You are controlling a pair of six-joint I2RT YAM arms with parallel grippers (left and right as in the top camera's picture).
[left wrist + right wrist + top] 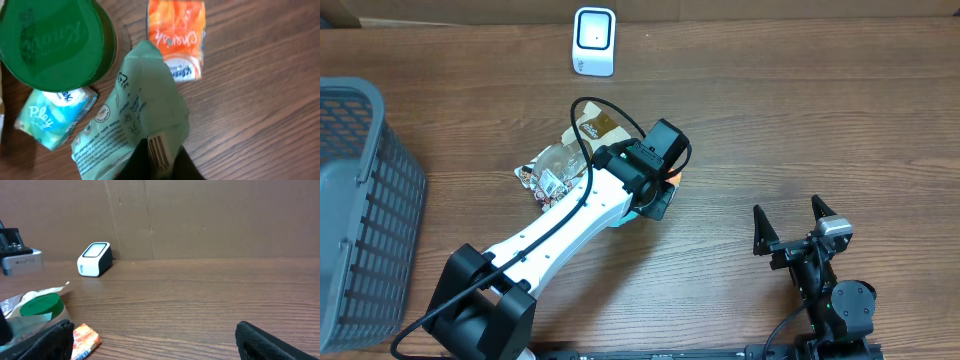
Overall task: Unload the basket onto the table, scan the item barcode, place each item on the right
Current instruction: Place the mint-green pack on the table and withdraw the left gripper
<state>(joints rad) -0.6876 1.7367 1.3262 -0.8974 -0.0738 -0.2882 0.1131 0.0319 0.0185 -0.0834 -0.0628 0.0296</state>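
Green packet (140,100) barcode (159,149), left-wrist view only

Even, fairly bright overhead light cast soft shadows on the wooden table (800,120). The left wrist view blurred the green lid (50,42) up close; the pale green packet (135,110) carried a mild sheen.

The white left arm (570,215) leans over a little heap of packets (552,172). A white scanner (594,41) sits at the far edge, a grey basket (360,200) at the left. The right gripper (786,207) stands apart, fingers wide.
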